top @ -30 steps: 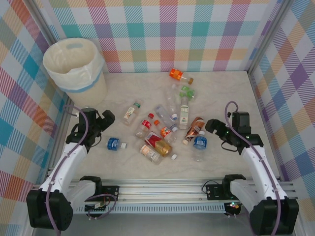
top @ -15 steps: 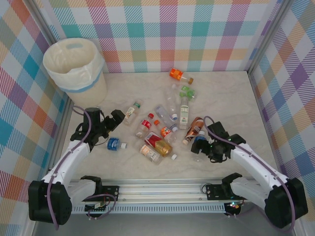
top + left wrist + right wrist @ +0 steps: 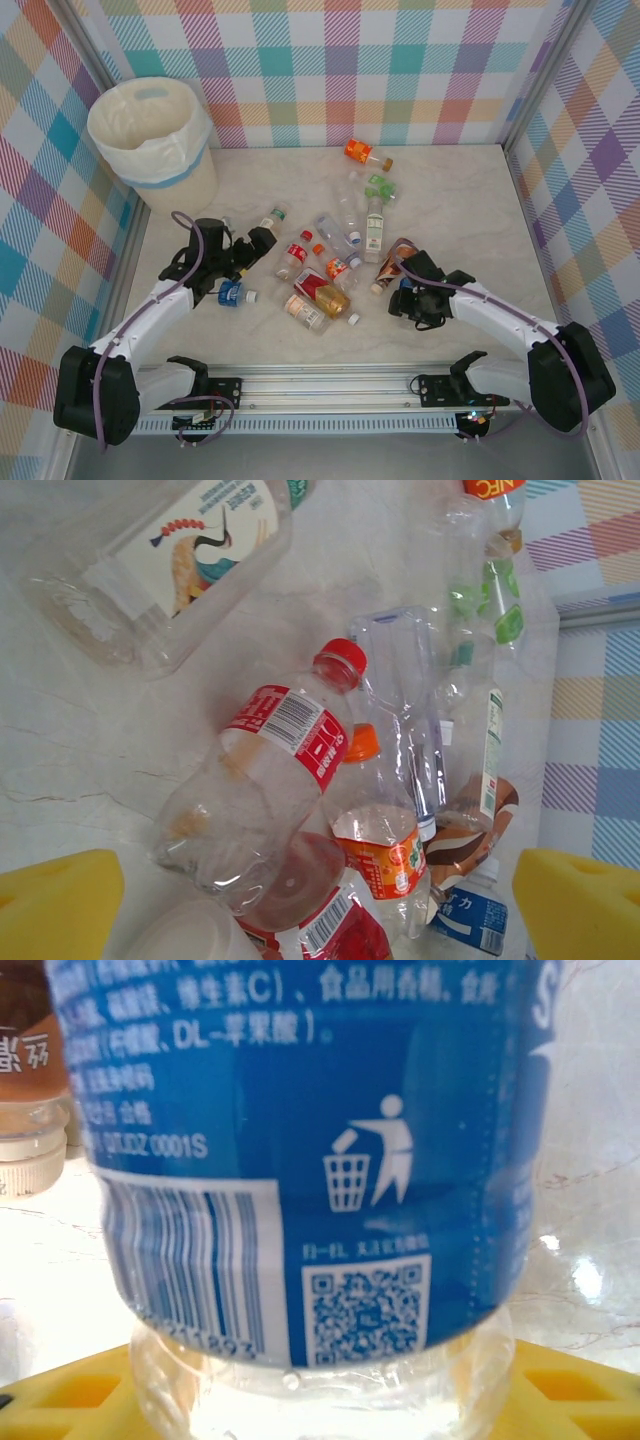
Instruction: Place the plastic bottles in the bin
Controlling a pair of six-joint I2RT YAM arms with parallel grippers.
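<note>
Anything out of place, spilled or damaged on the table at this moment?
Nothing looks spilled or broken. The plastic bottles lie on their sides in a loose jumble, some overlapping, which fits an unsorted pile. The red-labelled bottle looks dented. The bin stands upright in the far left corner.

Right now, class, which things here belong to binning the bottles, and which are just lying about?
Job: bin; red-capped bottle; blue-label bottle between the right jaws; far orange bottle; remaining bottles mid-table.
Just there: table; checked walls; rail.
</note>
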